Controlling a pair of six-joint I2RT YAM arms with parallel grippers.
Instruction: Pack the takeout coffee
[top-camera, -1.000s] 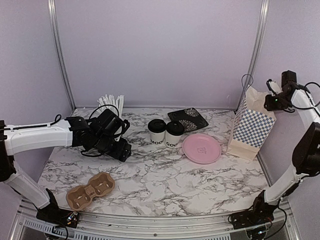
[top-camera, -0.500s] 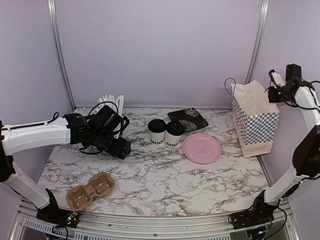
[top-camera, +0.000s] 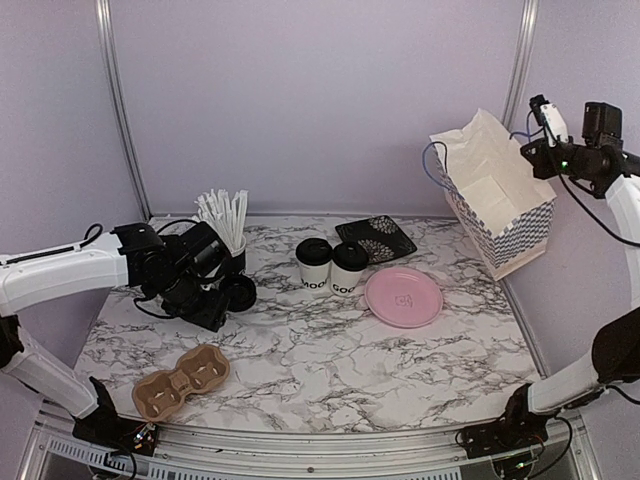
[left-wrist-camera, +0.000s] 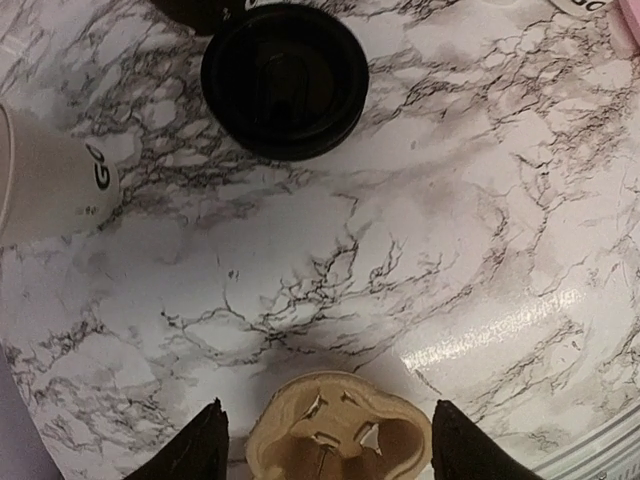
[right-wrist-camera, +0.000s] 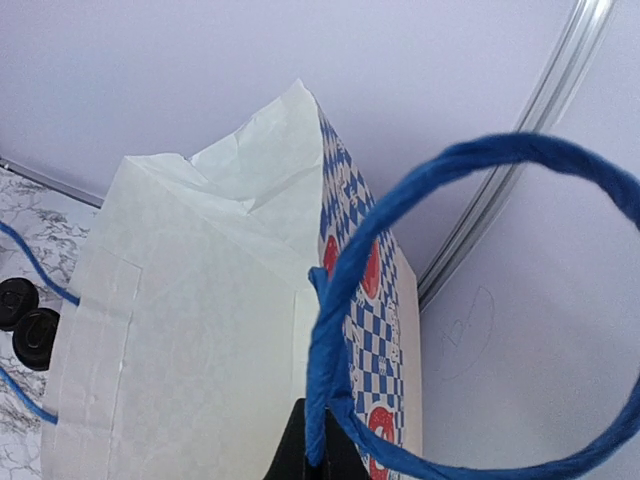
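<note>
Two takeout coffees stand side by side at the back middle of the marble table, one (top-camera: 313, 265) left of the other (top-camera: 348, 269). Both are white with black lids. In the right wrist view their lids (right-wrist-camera: 25, 318) show small at the left edge. My right gripper (top-camera: 537, 152) (right-wrist-camera: 320, 458) is shut on the blue cord handle (right-wrist-camera: 335, 320) of a blue-checked paper bag (top-camera: 490, 195) (right-wrist-camera: 190, 340). The bag hangs tilted in the air at the right. My left gripper (top-camera: 213, 300) (left-wrist-camera: 330, 455) is open with nothing in it, above the table left of the cups.
A brown two-hole cup carrier (top-camera: 181, 380) (left-wrist-camera: 340, 435) lies near the front left. A black round lid (top-camera: 239, 292) (left-wrist-camera: 285, 80) lies by the left gripper. White straws (top-camera: 223, 213) stand behind it. A pink plate (top-camera: 403, 296) and a black patterned tray (top-camera: 377, 237) sit right of the cups.
My right arm has lifted the bag off the table, up and to the left, and the bag now tilts. My left arm has drawn back to the left, uncovering the black lid.
</note>
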